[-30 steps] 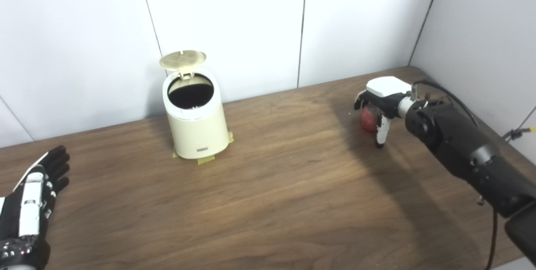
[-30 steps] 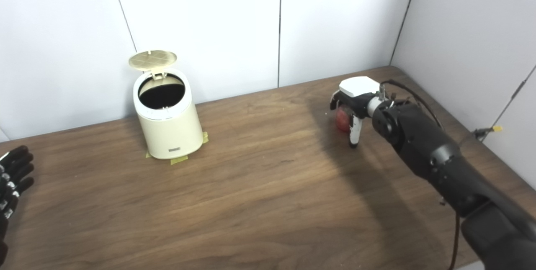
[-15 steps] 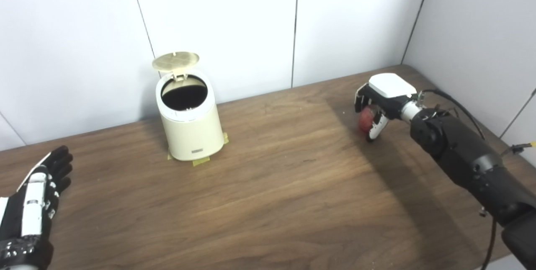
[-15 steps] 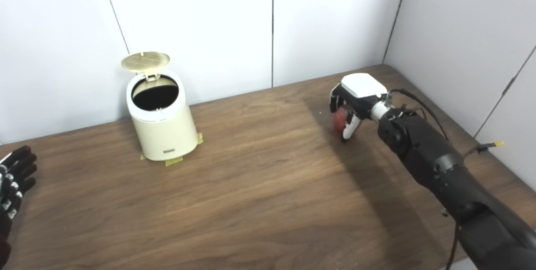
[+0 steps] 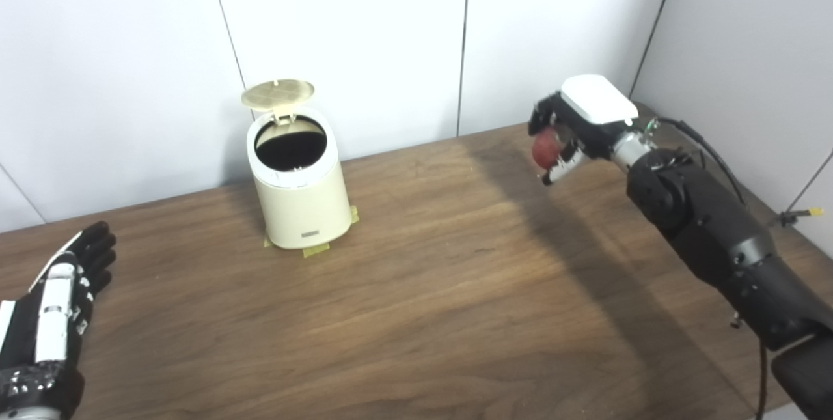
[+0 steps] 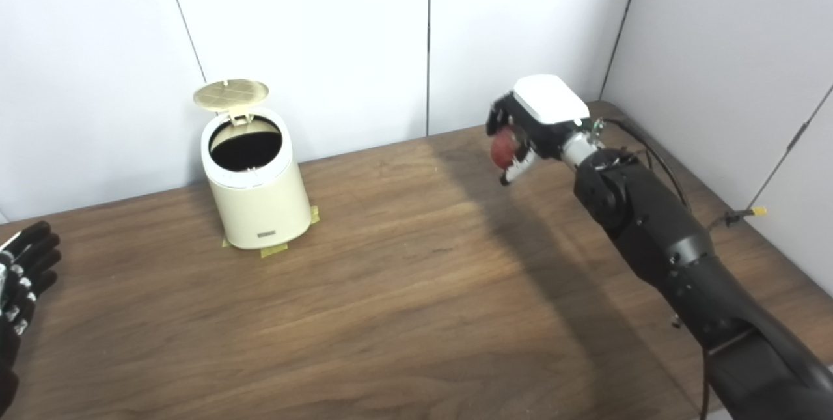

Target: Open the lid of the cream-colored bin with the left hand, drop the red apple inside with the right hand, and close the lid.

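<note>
The cream-colored bin (image 5: 299,195) stands at the back left of the wooden table (image 5: 416,303). Its round lid (image 5: 278,93) is tipped up and back, and the dark inside shows. My right hand (image 5: 576,122) is shut on the red apple (image 5: 545,147) and holds it in the air above the table's back right part, well to the right of the bin. My left hand (image 5: 49,316) is held open and empty in the air above the table's left part, far from the bin.
Yellow tape tabs (image 5: 315,250) stick out from under the bin's base. White wall panels (image 5: 364,36) close the back and right sides. A black cable (image 5: 706,146) runs along my right forearm.
My right hand has risen off the table with the apple and moved a little left, toward the bin. The left hand has stayed put. The camera shifted slightly.
</note>
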Controlling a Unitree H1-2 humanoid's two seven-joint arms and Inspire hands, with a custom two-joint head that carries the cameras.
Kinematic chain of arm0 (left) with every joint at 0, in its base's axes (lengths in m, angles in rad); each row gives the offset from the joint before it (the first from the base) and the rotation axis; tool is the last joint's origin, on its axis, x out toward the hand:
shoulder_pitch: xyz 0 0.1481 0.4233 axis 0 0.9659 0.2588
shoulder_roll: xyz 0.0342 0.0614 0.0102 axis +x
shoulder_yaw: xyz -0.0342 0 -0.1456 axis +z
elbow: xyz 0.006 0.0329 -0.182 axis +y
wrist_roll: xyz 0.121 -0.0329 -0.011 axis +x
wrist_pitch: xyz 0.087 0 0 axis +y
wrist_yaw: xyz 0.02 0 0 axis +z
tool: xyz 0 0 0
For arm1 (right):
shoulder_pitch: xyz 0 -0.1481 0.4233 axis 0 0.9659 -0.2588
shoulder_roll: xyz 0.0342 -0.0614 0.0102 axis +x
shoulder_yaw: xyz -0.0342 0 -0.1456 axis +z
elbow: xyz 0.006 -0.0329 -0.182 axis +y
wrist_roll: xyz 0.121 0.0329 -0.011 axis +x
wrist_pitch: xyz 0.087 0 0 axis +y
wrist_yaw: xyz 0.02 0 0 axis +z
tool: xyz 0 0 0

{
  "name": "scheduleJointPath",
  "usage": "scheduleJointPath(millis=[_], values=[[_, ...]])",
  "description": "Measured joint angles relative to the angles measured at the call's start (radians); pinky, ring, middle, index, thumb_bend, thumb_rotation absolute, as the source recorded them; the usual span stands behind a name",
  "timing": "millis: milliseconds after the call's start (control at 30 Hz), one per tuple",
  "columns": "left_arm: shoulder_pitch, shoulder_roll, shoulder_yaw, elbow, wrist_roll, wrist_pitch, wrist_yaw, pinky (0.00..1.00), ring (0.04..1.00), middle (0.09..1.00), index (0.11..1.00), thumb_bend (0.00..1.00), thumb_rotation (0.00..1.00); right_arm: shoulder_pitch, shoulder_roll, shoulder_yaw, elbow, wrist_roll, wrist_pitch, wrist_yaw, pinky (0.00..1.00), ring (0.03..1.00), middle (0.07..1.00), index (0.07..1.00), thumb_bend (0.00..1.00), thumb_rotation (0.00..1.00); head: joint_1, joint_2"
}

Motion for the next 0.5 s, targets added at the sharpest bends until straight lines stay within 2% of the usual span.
scheduleJointPath(millis=[67,233,267,400,467,500], values=[[0.0,-0.006,0.0,0.0,0.002,0.0,-0.004,0.97,0.924,0.91,0.888,0.11,1.0,-0.01,0.027,-0.001,-0.054,-0.003,0.004,0.002,0.33,0.393,0.508,0.494,0.5,0.0,0.028,-0.003],[0.004,-0.028,-0.002,0.0,0.017,0.0,-0.001,0.92,0.896,0.886,0.865,0.11,1.0,-0.032,0.12,0.02,-0.139,-0.016,-0.016,-0.001,0.41,0.394,0.506,0.506,0.5,0.0,0.08,-0.008],[0.005,-0.031,-0.004,0.0,0.018,0.0,0.002,0.91,0.893,0.884,0.868,0.11,1.0,-0.034,0.137,0.023,-0.16,-0.017,-0.017,0.0,0.41,0.392,0.506,0.509,0.5,0.0,0.1,-0.012],[0.011,-0.032,-0.024,-0.001,0.019,0.0,0.021,0.88,0.861,0.868,0.861,0.12,1.0,-0.063,0.239,0.048,-0.256,-0.024,-0.018,0.004,0.44,0.396,0.503,0.513,0.5,0.0,0.153,-0.024],[0.015,-0.032,-0.039,-0.001,0.03,0.0,0.026,0.87,0.848,0.859,0.852,0.15,1.0,-0.084,0.29,0.055,-0.281,-0.023,-0.025,0.002,0.45,0.389,0.504,0.522,0.5,0.0,0.154,-0.025],[0.018,-0.032,-0.045,-0.001,0.038,0.0,0.029,0.86,0.842,0.852,0.846,0.16,1.0,-0.095,0.317,0.056,-0.29,-0.023,-0.03,-0.001,0.39,0.385,0.501,0.527,0.5,0.0,0.181,-0.034]])
